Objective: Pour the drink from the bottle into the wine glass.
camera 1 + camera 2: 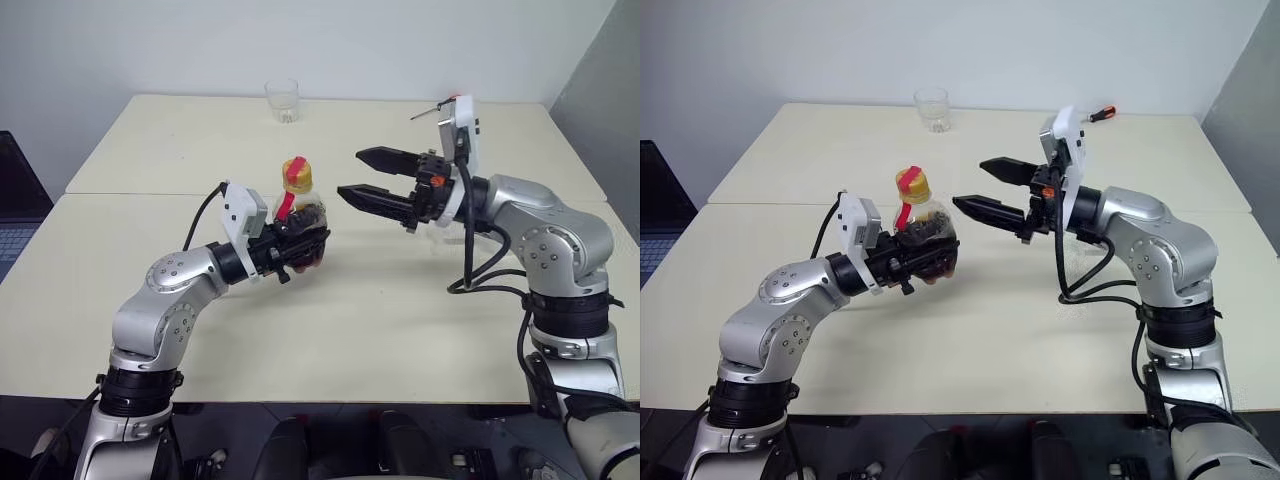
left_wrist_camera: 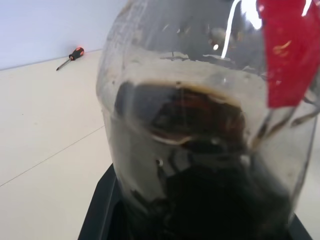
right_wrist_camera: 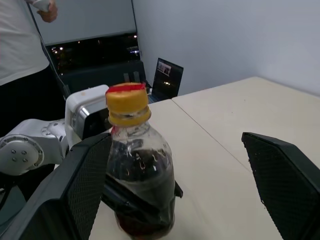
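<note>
My left gripper is shut on the lower body of the bottle and holds it upright above the table. Its yellow cap is on, above a red label band. The dark drink fills the lower part of the bottle. My right gripper stands open, level and pointing left, just right of the bottle's top and apart from it. The bottle sits between its two fingers in the right wrist view. A clear shape under my right forearm may be the wine glass; most of it is hidden.
A short clear tumbler stands at the far edge of the cream table. A screwdriver lies at the far right. A laptop sits left of the table, and a person stands beyond it.
</note>
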